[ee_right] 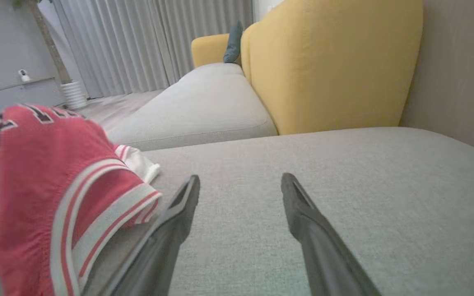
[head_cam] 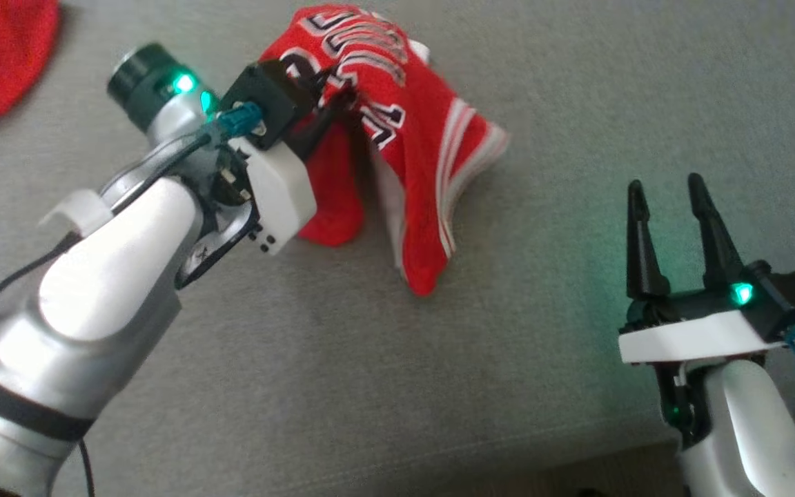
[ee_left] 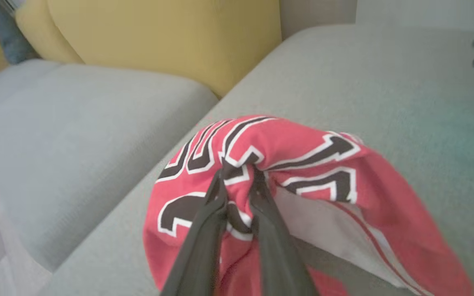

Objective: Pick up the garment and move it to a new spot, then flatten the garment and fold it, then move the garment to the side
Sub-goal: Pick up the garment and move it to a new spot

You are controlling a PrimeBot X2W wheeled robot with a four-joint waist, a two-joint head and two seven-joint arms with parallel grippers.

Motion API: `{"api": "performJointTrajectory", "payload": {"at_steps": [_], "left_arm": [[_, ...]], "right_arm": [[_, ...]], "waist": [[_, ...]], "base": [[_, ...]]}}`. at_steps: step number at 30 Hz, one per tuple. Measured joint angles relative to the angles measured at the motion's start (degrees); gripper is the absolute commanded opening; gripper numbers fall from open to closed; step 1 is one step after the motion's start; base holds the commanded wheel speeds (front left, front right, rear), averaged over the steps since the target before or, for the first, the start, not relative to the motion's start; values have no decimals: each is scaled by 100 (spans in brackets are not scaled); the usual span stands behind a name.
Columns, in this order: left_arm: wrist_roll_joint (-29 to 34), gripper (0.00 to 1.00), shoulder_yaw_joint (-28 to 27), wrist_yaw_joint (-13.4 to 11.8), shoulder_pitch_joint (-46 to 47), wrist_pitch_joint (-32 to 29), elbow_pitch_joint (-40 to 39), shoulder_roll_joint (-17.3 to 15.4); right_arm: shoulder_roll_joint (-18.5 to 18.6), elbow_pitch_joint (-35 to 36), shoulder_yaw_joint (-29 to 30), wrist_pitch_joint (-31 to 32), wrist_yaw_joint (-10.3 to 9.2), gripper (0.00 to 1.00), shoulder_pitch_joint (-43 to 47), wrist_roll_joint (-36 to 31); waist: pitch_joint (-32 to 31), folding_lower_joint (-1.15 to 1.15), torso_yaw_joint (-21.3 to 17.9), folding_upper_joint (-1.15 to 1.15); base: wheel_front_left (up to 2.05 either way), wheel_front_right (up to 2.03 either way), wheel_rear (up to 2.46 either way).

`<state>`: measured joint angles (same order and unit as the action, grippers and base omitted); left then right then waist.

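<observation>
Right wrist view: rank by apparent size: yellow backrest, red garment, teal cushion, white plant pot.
1. yellow backrest
2. red garment, near the camera and cut off at the frame edge, so its look is inflated
3. teal cushion and white plant pot: about alike, both far off, not ranked

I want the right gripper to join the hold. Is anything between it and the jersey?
Nothing visible. Bare grey cushion lies between the open right gripper and the jersey, which the left gripper pinches and holds up.
</observation>
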<state>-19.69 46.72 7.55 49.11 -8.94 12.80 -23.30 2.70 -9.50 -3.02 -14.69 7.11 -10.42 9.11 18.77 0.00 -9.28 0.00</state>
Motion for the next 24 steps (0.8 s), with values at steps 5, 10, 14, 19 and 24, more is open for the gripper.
{"api": "performJointTrajectory", "payload": {"at_steps": [5, 10, 14, 19, 24], "left_arm": [[-2, 0, -44, -212, -18, 478, 1054, 253], [60, 0, -116, -523, 79, 1079, 1909, 671], [107, 100, -153, -735, 143, 1696, 2435, 909], [99, 100, -165, -713, 172, 2138, 2771, 1125], [15, 100, -301, -714, 103, 2305, 2753, 1262]], "right_arm": [[-4, 58, -107, 0, 0, 100, -169, 107], [-4, 89, -185, 0, 0, 100, -204, 154], [-4, 90, -210, 0, 0, 100, -204, 156], [-4, 92, -197, 0, 0, 100, -204, 143], [-4, 85, -182, 0, 0, 100, -202, 78]], "waist": [[337, 0, -326, 0], [630, 1, -544, 0], [709, 1, -578, 0], [628, 1, -409, 0], [423, 0, -202, 0]], "base": [[0, 0, 0], [0, 0, 0], [0, 0, 0], [0, 0, 0], [0, 0, 0]]}}
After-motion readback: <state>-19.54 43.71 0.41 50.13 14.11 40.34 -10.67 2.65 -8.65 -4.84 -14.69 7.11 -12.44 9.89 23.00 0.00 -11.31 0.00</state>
